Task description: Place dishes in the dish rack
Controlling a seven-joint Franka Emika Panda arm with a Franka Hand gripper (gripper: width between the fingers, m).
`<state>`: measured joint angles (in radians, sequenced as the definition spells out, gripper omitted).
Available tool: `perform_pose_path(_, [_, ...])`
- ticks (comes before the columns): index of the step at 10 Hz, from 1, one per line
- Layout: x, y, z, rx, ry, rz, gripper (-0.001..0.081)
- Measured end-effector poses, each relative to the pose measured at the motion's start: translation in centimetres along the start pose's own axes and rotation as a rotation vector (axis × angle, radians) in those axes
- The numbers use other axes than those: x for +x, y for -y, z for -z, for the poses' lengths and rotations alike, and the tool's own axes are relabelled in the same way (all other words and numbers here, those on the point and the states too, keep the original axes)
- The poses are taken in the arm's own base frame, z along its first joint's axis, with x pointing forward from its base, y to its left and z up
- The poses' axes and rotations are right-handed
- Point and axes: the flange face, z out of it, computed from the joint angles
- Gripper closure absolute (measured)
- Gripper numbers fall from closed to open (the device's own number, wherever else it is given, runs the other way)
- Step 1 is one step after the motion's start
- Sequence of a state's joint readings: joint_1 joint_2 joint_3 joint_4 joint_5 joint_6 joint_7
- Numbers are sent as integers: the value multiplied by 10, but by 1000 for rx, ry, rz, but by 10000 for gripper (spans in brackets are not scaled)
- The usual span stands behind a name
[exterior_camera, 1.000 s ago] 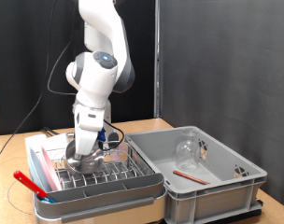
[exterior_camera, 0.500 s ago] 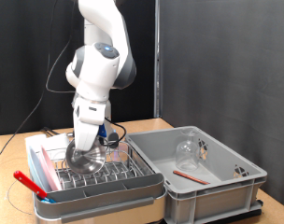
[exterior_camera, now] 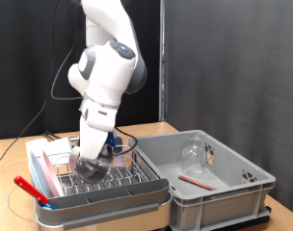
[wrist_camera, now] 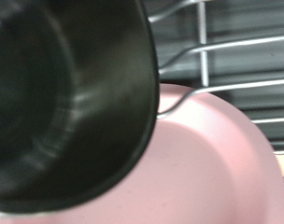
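The white arm's fingers [exterior_camera: 90, 164] hang low over the chrome wire dish rack [exterior_camera: 116, 178] at the counter's left end, carrying the shiny round steel bowl [exterior_camera: 92, 166]; whether they are clamped on its rim I cannot tell. The round pink plate [wrist_camera: 212, 163] stands upright just left of the bowl. The clear drinking glass [exterior_camera: 193, 153] and thin red utensil [exterior_camera: 193, 179] sit in the grey plastic tub [exterior_camera: 233, 188].

Wooden table [exterior_camera: 146, 129], dish rack [exterior_camera: 93, 183] on it toward the exterior view's left, large grey tub [exterior_camera: 209, 188] just beside it on the right, cables [exterior_camera: 10, 146] trailing at far left
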<state>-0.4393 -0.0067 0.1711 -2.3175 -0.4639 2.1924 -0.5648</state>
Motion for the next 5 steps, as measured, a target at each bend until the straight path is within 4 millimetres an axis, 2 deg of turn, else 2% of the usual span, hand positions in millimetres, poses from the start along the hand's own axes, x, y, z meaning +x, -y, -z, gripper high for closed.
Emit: perform_pose_path(5, [43,-34,-19,11,33,-3,-2])
